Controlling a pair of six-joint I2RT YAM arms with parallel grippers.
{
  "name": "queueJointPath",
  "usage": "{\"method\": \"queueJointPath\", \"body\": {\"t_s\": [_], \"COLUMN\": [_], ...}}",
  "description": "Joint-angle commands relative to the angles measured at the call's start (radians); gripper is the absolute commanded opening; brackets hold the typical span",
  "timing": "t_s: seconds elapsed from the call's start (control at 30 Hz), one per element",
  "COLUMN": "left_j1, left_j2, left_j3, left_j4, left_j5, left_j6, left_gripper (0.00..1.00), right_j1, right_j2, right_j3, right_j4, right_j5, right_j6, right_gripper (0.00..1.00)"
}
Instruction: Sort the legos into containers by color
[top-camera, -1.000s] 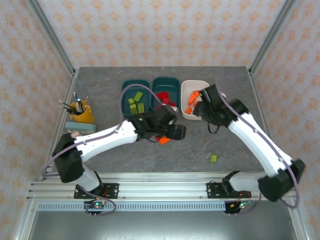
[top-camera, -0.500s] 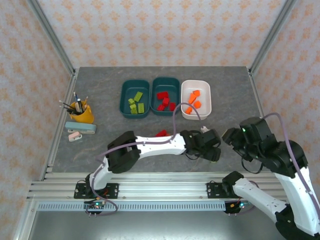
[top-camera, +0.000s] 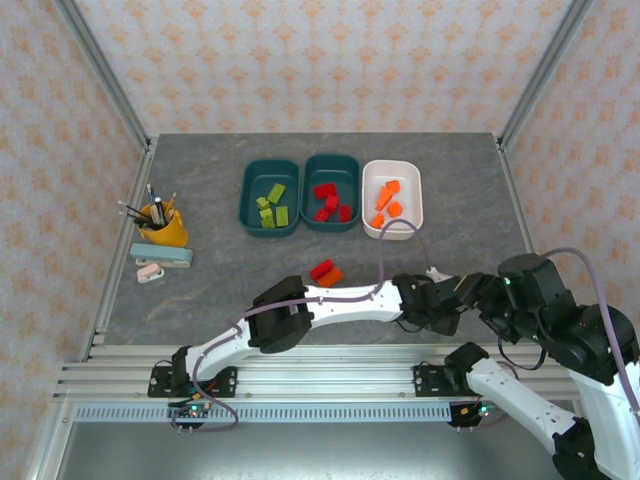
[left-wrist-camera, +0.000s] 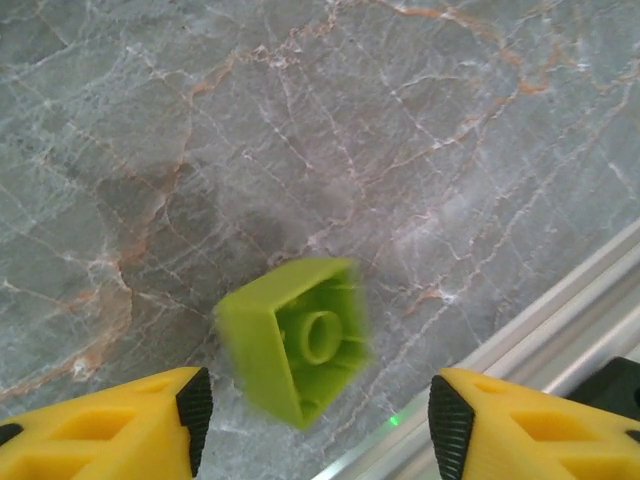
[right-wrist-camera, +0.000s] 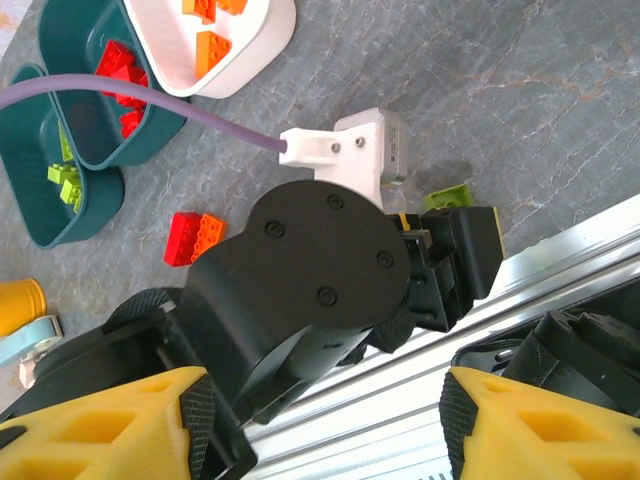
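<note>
Lime lego (left-wrist-camera: 295, 340) on table (left-wrist-camera: 400, 120), loose btw spread left hand (left-wrist-camera: 322, 420); right hand (right-wrist-camera: 328, 420) spread, empty.

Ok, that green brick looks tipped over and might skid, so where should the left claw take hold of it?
Pinch the green brick across two opposite flat side walls, coming down from above. It lies hollow side up, skewed, inside the open left claw, touching neither finger, so I would square the claw to the walls before closing.
</note>
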Motion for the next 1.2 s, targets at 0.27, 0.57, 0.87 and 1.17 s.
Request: {"method": "queueJointPath", "body": {"t_s": [0.27, 0.57, 0.87, 1.17], "left_j1": [0.002, 0.002, 0.013, 0.060], "left_j2": [0.067, 0.080, 0.112, 0.083], "left_j3": [0.071, 0.114, 0.175, 0.145], "left_j4": [-0.113, -0.067, -0.157, -0.208], "left_j5": [-0.101, -0.102, -0.131, -0.181], "left_j6": [-0.015, 0.020, 0.031, 0.072], "left_gripper": [0.55, 0.69, 0.63, 0.49], "right_j1": [0.006, 0.006, 0.006, 0.006], "right_j2": [-0.007, 0.003, 0.031, 0.062], "right_j3": [-0.028, -0.035, -0.005, 0.009], "right_j4": [0.002, 0.018, 0.024, 0.054], "right_j5": [-0.012, -0.023, -0.023, -0.025], "right_j6": [0.009, 0.010, 0.006, 0.004], "right_gripper": [0.63, 0.63, 0.63, 0.63]}}
